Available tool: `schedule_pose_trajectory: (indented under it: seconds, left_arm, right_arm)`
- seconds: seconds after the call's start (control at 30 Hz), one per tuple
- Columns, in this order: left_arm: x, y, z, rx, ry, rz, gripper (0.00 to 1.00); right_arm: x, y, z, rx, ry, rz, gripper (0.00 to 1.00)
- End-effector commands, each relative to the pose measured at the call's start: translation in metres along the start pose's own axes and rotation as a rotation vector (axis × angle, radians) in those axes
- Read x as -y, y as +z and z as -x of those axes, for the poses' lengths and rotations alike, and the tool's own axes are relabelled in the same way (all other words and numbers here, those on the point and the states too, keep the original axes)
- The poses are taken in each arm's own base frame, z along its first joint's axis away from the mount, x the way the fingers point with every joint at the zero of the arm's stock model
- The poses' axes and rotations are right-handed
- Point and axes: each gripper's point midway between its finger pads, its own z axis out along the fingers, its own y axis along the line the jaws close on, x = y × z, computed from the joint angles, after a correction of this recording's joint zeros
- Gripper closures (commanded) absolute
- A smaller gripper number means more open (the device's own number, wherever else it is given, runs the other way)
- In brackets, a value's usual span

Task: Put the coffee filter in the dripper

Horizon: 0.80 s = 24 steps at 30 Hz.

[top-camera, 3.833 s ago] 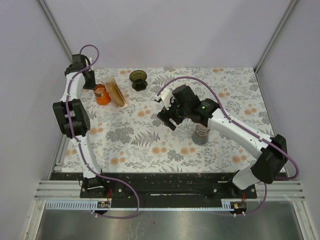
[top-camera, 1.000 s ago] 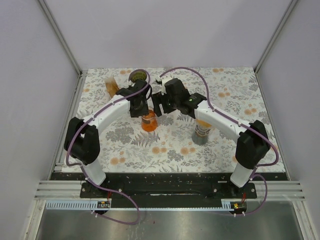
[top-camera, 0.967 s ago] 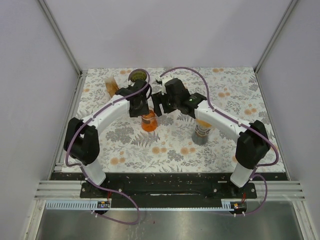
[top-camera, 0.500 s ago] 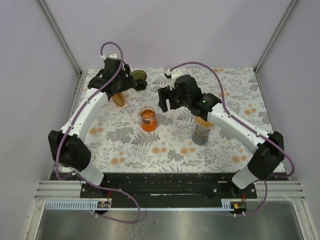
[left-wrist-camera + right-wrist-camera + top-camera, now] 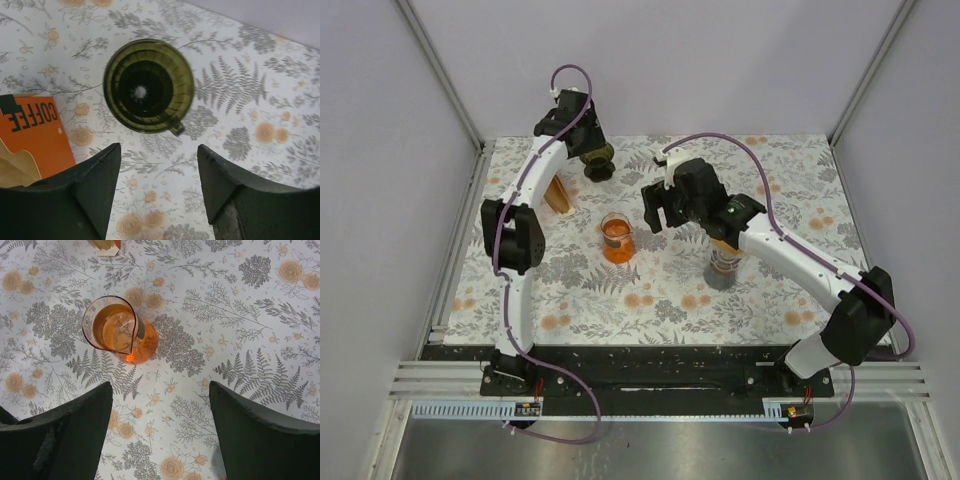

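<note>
**Open over the dripper**

Hovers above the dripper (image 5: 148,85) with the left end effector (image 5: 159,150) partly open and gripping nothing. Shows that dark green cone upright at the far edge of the flowered surface (image 5: 800,200). In the left wrist view, looks straight down into its bowl to a pale spot at the bottom, with the small handle pointing to the lower right.

Reads "COFFEE" in black capitals on an orange packet (image 5: 37,132) lying just left of the dripper, not touching it. Shows tan coffee filters (image 5: 12,167) poking out of the packet's open end, partly hidden behind one dark finger.

Holds the right end effector (image 5: 160,387) well apart from all this, nearer the middle of the surface, wide open and likewise empty. Catches a glass beaker (image 5: 120,335) of orange liquid standing upright on the cloth, beyond the fingertips and a little to the left in the right wrist view. Shows a grey container (image 5: 723,270) under the right arm, closer to the bases.
</note>
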Motion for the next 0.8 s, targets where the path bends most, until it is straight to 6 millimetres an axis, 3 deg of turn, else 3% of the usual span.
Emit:
schedule_pose_trajectory:
  seconds: [0.0, 0.07, 0.27, 0.67, 0.77]
  left_arm:
    - [-0.041, 0.016, 0.022, 0.039, -0.062, 0.098, 0.34]
    - [-0.045, 0.025, 0.025, 0.06, -0.034, 0.109, 0.35]
    - [-0.032, 0.042, 0.026, 0.079, 0.031, 0.034, 0.35]
    - [-0.057, 0.085, -0.01, -0.007, 0.004, 0.114, 0.35]
    - [-0.054, 0.09, -0.012, -0.022, -0.019, 0.084, 0.35]
  right_arm:
    - [0.005, -0.02, 0.016, 0.071, -0.017, -0.011, 0.14]
    - [0.005, -0.022, 0.013, 0.068, -0.024, -0.008, 0.14]
    - [0.008, -0.023, 0.011, 0.068, -0.03, -0.023, 0.14]
    - [0.009, -0.033, 0.011, 0.071, -0.035, -0.024, 0.14]
    - [0.008, -0.034, 0.011, 0.07, -0.036, -0.019, 0.14]
